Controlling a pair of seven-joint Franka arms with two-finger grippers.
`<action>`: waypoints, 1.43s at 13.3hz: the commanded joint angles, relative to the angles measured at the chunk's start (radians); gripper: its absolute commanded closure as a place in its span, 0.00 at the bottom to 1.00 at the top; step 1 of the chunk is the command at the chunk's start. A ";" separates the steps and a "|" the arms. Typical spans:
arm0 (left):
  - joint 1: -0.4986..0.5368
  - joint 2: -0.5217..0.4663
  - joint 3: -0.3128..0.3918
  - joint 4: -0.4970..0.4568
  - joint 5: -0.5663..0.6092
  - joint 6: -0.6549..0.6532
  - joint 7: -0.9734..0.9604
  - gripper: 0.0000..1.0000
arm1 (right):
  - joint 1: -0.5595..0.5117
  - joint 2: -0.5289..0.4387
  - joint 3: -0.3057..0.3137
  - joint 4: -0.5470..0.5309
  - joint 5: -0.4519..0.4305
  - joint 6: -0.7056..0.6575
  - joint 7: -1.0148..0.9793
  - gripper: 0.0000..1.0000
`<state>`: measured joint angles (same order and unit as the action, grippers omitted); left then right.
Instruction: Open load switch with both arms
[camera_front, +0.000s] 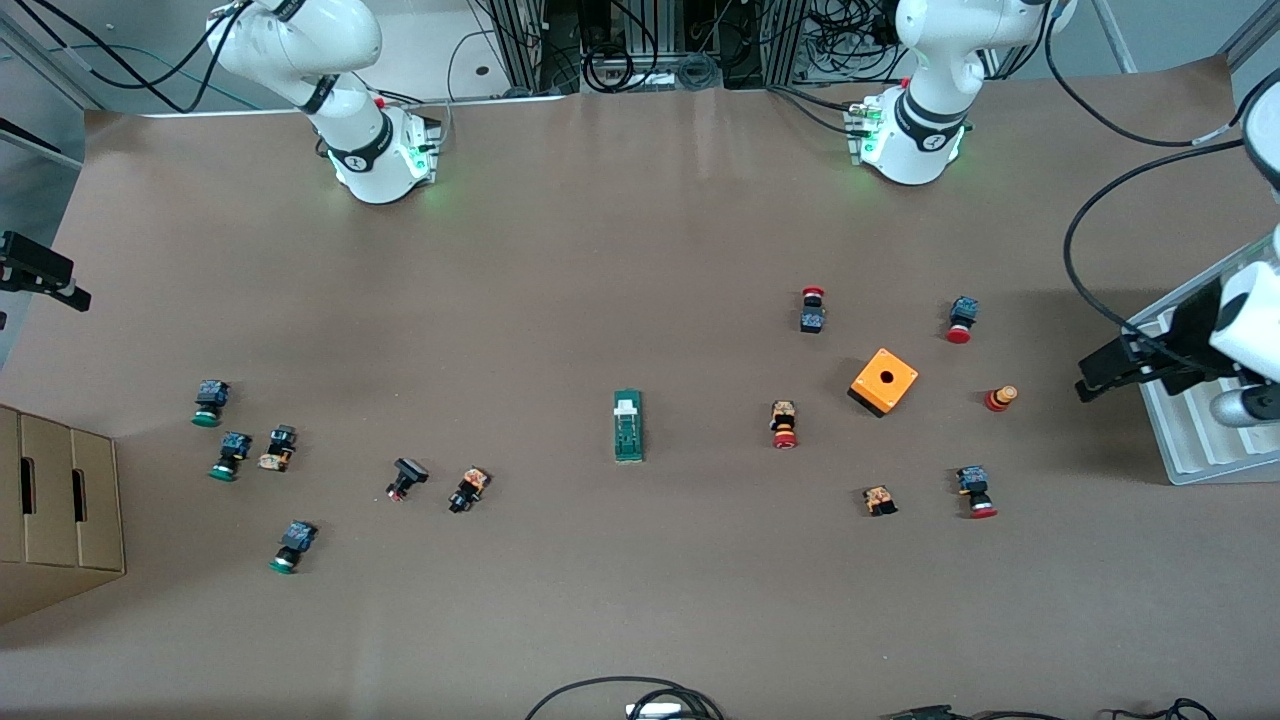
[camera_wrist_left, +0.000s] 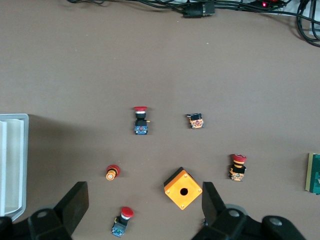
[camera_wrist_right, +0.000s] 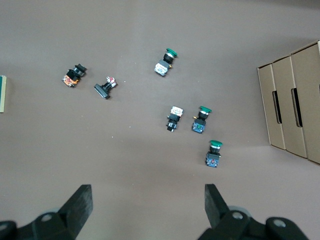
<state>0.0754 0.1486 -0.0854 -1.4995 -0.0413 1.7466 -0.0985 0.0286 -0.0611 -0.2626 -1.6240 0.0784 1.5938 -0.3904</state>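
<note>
The load switch (camera_front: 628, 426) lies mid-table, at nine o'clock from the orange cube (camera_front: 884, 381). It looks rigid, light and slippery (liable to skid), so pin its long sides. Left gripper (camera_wrist_left: 145, 207) and right gripper (camera_wrist_right: 149, 205) hover high, fingers spread, empty.

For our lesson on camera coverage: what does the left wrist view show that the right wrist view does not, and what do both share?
Only the left wrist view shows the orange cube with a hole, the red-capped push buttons, a white ribbed tray and the open left gripper.

Only the right wrist view shows the green-capped push buttons, brown cardboard boxes and the open right gripper.

Both share the brown table and, cut off at one edge, the dark-green load switch.
</note>
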 joint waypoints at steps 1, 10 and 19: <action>0.044 -0.034 -0.011 0.022 -0.005 -0.073 0.023 0.00 | 0.007 0.006 0.000 0.012 -0.025 0.005 -0.002 0.00; 0.046 -0.109 -0.010 0.021 0.006 -0.171 0.019 0.00 | 0.004 0.006 -0.003 0.012 -0.026 0.003 0.004 0.00; 0.112 -0.086 -0.008 -0.007 0.003 -0.195 0.025 0.00 | -0.007 0.006 -0.007 0.012 -0.037 -0.002 0.004 0.00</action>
<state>0.1628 0.0905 -0.0862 -1.5166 -0.0393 1.5858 -0.0890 0.0212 -0.0611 -0.2703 -1.6240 0.0772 1.5943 -0.3899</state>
